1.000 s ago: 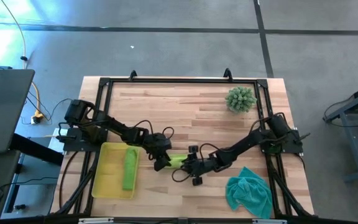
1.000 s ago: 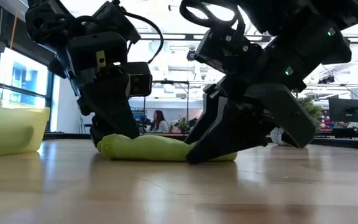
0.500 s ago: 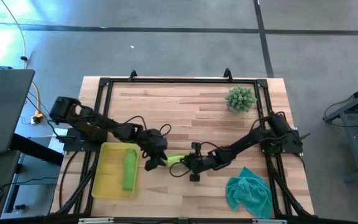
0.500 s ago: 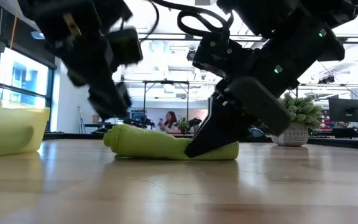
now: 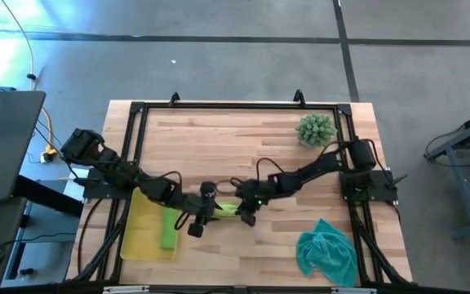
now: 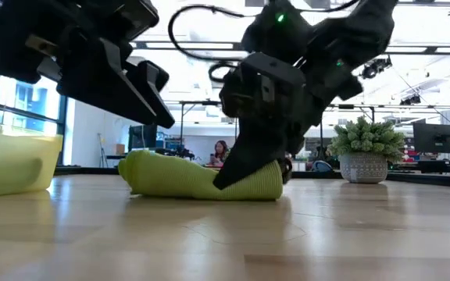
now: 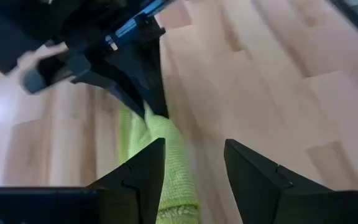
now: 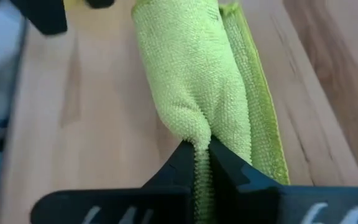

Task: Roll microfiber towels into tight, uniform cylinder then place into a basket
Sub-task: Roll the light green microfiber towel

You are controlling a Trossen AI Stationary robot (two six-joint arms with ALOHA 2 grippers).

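A rolled lime green towel (image 5: 227, 209) lies on its side on the table near the middle (image 6: 186, 178). My right gripper (image 8: 202, 149) is shut on the roll's right end. My left gripper (image 7: 194, 143) is open and hangs just above the roll's left end (image 6: 135, 168), one finger beside the cloth; I see no touch. A second lime roll (image 5: 168, 230) lies in the yellow basket (image 5: 141, 233) at the near left. The teal towel (image 5: 326, 251) sits crumpled at the near right. My right gripper pinches a bunched bit of the roll's right end (image 8: 197, 132) between its two shut fingers. The fingers slant down at it from the table's far right, roughly along the roll. The roll rests on the table along its length.
A spiky green plant in a pot (image 5: 316, 129) stands at the far right. The basket's wall (image 6: 14, 160) rises at the left in the low view. Bare wood lies between the roll and the far edge. A black frame (image 5: 235, 104) borders the table.
My right gripper has shut on the roll's right end and rolled its wrist. My left gripper has risen off the roll's left end, turned and drawn back toward the basket. The roll has stayed on the table.
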